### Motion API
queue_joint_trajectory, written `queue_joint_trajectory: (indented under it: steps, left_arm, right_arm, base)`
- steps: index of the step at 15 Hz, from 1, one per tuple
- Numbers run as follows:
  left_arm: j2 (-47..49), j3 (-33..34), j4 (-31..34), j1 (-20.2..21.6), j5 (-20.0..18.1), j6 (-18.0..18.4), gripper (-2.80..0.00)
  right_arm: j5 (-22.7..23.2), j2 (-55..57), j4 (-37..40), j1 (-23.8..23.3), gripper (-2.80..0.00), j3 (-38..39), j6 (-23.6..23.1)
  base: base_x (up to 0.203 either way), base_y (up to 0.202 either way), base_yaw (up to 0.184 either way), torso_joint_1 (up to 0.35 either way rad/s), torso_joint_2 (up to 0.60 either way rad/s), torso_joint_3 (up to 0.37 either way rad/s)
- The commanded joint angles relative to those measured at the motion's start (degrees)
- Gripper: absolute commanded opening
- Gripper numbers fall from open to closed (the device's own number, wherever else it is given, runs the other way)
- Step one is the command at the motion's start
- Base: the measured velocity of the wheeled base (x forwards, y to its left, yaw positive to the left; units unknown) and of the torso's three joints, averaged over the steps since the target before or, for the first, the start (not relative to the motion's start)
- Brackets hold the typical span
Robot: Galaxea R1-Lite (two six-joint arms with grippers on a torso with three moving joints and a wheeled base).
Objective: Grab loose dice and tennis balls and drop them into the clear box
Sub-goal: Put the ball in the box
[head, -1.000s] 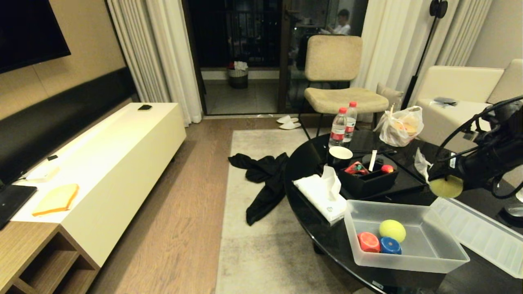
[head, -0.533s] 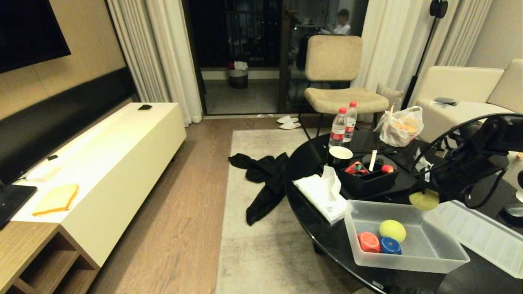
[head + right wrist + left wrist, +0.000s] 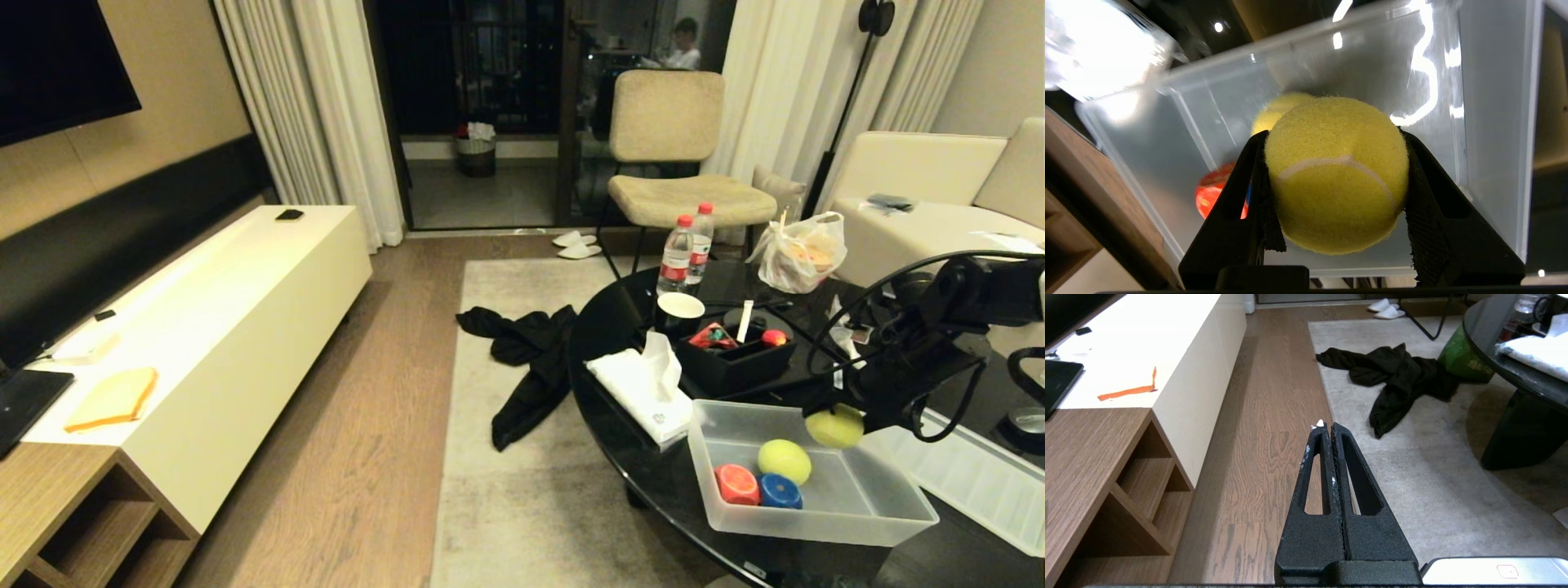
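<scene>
Two black ribbed fingers [image 3: 1237, 196] of the right gripper [image 3: 837, 423] clamp a fuzzy yellow-green tennis ball [image 3: 1336, 173], its white seam curving across the felt, about half spread around it. That ball [image 3: 834, 426] now hangs over the clear box's [image 3: 849, 523] far right rim; a second ago it was further right, outside the box. Inside the frosted, smooth-walled box lie a second ball [image 3: 784, 461], a rounded red die [image 3: 736, 483] and a blue die [image 3: 780, 491], grouped toward its left end, leaving bare floor toward its right end. Its ribbed lid [image 3: 976, 482] lies just right of the box on the glossy black surface [image 3: 612, 343]. Left of the box, over the wood floor [image 3: 1274, 416], the left gripper [image 3: 1327, 426] is pressed shut and empty.
</scene>
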Motion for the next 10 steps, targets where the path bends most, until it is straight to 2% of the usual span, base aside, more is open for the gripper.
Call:
queue_joint_trajectory:
  steps: [1, 10]
  left_arm:
    - [0.00, 0.18, -0.02, -0.02, 0.02, -0.06, -2.80]
    - [0.00, 0.18, -0.02, -0.02, 0.02, -0.06, -2.80]
  right_arm:
    - [0.11, -0.22, 0.26, 0.01, -2.80, 2.25, 0.01]
    - [0.17, 0.12, 0.08, -0.14, -2.80, 5.96, -0.08]
  base:
    - [0.000, 0.000, 0.000, 0.000, 0.00, 0.000]
    - [0.000, 0.000, 0.000, 0.000, 0.00, 0.000]
